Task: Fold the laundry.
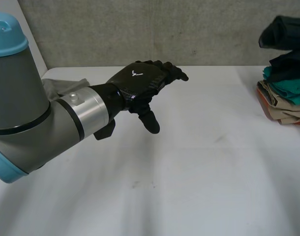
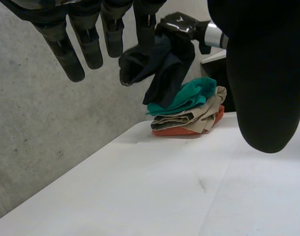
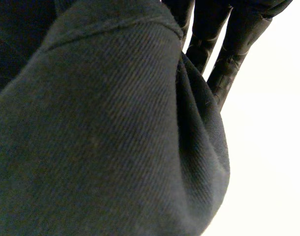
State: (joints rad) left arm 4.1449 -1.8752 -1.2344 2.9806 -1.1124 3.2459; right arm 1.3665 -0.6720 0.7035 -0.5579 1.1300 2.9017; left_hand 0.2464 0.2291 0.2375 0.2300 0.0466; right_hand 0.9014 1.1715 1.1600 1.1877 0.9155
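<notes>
A dark navy garment (image 1: 285, 32) hangs above the pile of folded laundry (image 1: 287, 98) at the table's right edge. In the left wrist view my right hand (image 2: 178, 22) is shut on the top of this dark garment (image 2: 162, 64), which dangles onto the pile (image 2: 189, 110). Its own wrist view shows the navy cloth (image 3: 101, 137) bunched against the palm, with fingers (image 3: 211, 44) behind it. My left hand (image 1: 140, 81) hovers open over the table's middle left, fingers (image 2: 86, 44) straight, holding nothing.
The pile holds a teal piece (image 1: 292, 86), a beige piece (image 1: 287, 110) and an orange one (image 2: 179, 132) at the bottom. A grey cloth (image 1: 54, 88) lies behind my left arm. A grey wall stands behind the white table (image 1: 189, 172).
</notes>
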